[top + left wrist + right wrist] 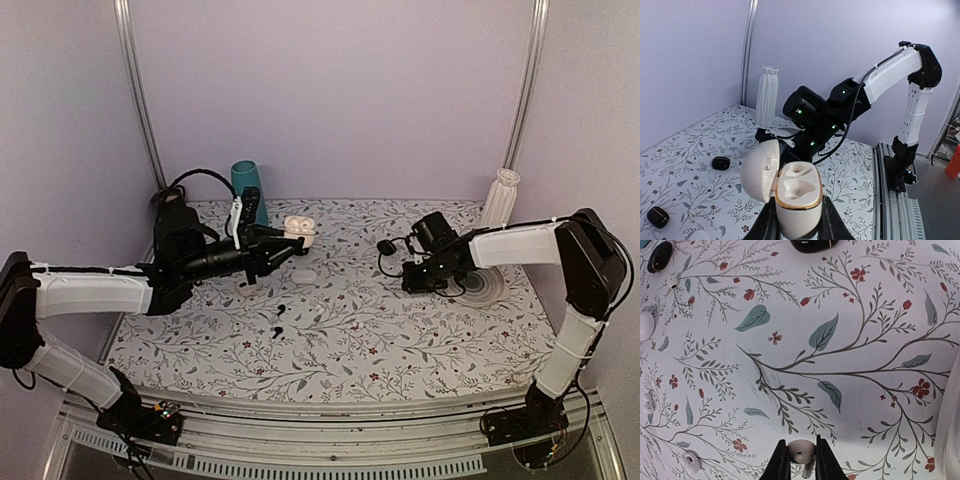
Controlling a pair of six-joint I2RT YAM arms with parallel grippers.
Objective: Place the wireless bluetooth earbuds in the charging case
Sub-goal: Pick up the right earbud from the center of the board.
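Note:
My left gripper (290, 240) (799, 216) is shut on the white charging case (297, 230) (798, 200) and holds it upright above the table. The lid (760, 170) hangs open to the left, and both hollows are empty. My right gripper (386, 250) (801, 456) is shut on a white earbud (801, 451) above the flowered cloth, to the right of the case and apart from it. It also shows in the left wrist view (772, 133). Another white earbud (691, 460) lies on the cloth.
Two black pebble cases (720, 163) (657, 216) lie on the cloth, also seen in the right wrist view (660, 255) (812, 244). A white ribbed vase (500, 197), a teal cup (247, 188) and a white plate (482, 285) stand near the back. A white rounded object (300, 268) lies below the case.

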